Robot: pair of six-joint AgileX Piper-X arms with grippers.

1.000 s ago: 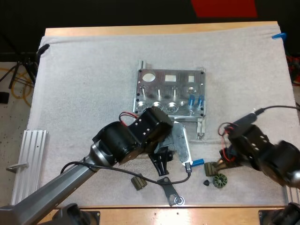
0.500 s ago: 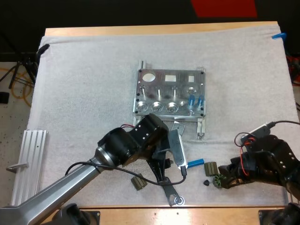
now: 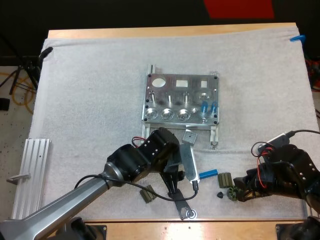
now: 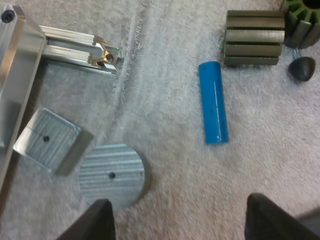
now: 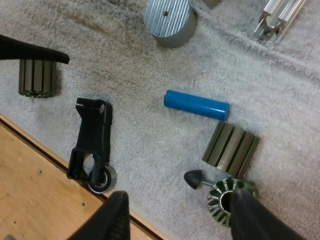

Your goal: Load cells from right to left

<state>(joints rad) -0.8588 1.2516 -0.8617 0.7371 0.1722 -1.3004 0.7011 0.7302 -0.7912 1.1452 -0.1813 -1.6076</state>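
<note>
Blue cell (image 3: pixel 208 174) lies flat on the white mat (image 3: pixel 90 100), at 5 o'clock from the metal fixture (image 3: pixel 182 85) in the high view, and nothing touches it. 2 more blue cells (image 3: pixel 208 106) sit in the fixture near its 4 o'clock corner. An olive ribbed block (image 3: pixel 225 179) lies just beside the loose cell's 3 o'clock end. A green toothed rotor (image 3: pixel 232 192) sits at 5 o'clock from that block, with a small dark cone (image 3: pixel 220 194) at the rotor's 9 o'clock.

The left gripper (image 4: pixel 180 220) hovers over the mat with its fingers spread wide and holding nothing; the loose cell lies ahead of it, and a round ribbed metal disc (image 4: pixel 112 172) and a square metal block (image 4: pixel 47 140) lie near one finger. The right gripper (image 5: pixel 177 217) is also spread apart and empty, near the rotor and the cone. A black bracket (image 5: pixel 92 142) lies at the mat's near edge, at 7 o'clock from the loose cell, and a 2nd olive ribbed block (image 5: pixel 36 77) lies beyond it at 8 o'clock.
</note>
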